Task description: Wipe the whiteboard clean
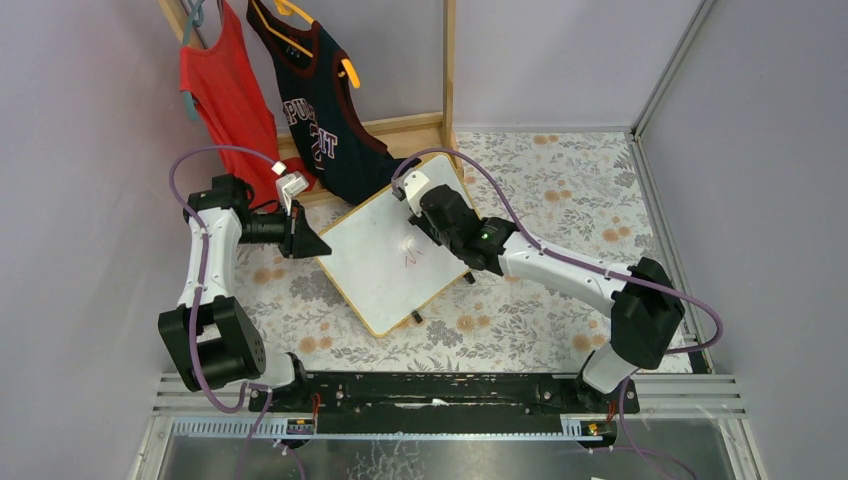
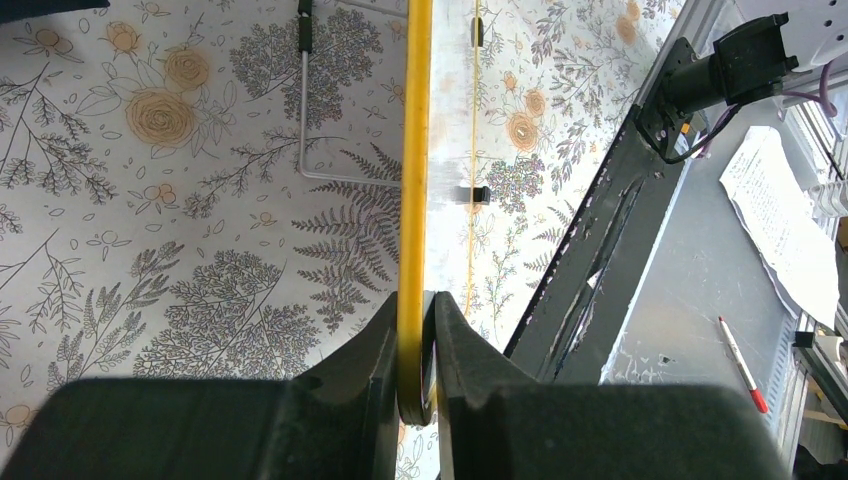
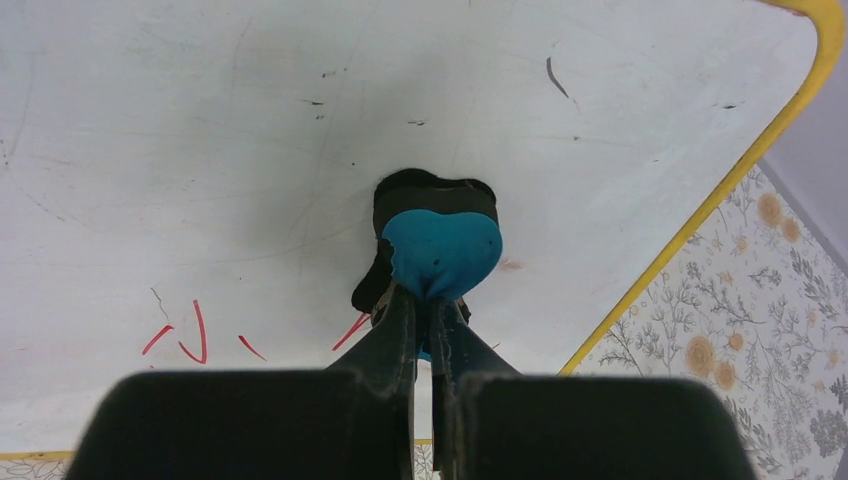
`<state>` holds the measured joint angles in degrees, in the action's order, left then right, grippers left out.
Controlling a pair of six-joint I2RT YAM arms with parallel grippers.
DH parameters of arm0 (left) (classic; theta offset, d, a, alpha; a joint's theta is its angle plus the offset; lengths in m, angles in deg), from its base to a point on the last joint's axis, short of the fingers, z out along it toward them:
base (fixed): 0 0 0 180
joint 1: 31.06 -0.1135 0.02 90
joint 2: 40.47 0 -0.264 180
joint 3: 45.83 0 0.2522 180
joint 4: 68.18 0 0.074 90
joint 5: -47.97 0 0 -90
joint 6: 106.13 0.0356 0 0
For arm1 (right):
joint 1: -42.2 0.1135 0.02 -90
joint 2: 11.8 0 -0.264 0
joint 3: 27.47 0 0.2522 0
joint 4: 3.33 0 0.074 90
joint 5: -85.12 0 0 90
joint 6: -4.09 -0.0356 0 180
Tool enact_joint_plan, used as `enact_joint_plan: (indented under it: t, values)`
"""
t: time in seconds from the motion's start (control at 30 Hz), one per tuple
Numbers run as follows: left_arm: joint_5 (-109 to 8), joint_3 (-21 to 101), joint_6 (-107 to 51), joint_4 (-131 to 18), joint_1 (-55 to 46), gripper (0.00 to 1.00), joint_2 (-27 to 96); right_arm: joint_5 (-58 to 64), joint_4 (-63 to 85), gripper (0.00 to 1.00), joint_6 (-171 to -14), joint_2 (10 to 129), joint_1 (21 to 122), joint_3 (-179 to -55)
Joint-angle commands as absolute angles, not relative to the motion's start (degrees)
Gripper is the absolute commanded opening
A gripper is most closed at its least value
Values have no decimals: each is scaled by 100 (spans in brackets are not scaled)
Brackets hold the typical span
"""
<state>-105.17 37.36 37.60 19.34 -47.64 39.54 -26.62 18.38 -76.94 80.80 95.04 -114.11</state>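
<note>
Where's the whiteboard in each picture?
Top external: the whiteboard sits mid-table, askew, between the arms.
Left wrist: mainly its yellow frame, nearly edge-on, clamped in the left pincer.
Right wrist: its white face fills most, behind the blue eraser.
Shared landmark: the flowered tablecloth.

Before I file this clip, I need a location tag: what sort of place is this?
Probably a robot test cell: metal framing encloses a floral-cloth table, a left arm and right arm are bolted to a rail, and a wooden rack holds a red top and dark jersey.
</note>
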Motion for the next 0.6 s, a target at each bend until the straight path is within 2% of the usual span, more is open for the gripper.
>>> enact_joint_plan:
  t: [0.0, 0.37, 0.57]
  values:
    - [-9687, 3735, 4073, 1924, -4718, 0, 4000, -2357, 1765, 0, -7895, 7906, 9517, -11404]
    - [-9749, 3735, 4036, 1894, -4713, 0, 4039, -2206, 1880, 0, -7868, 7943, 10490, -11135]
    - [-9746, 3722, 4029, 1894, -4708, 0, 4045, -2184, 1782, 0, -7899, 8004, 10663, -10912]
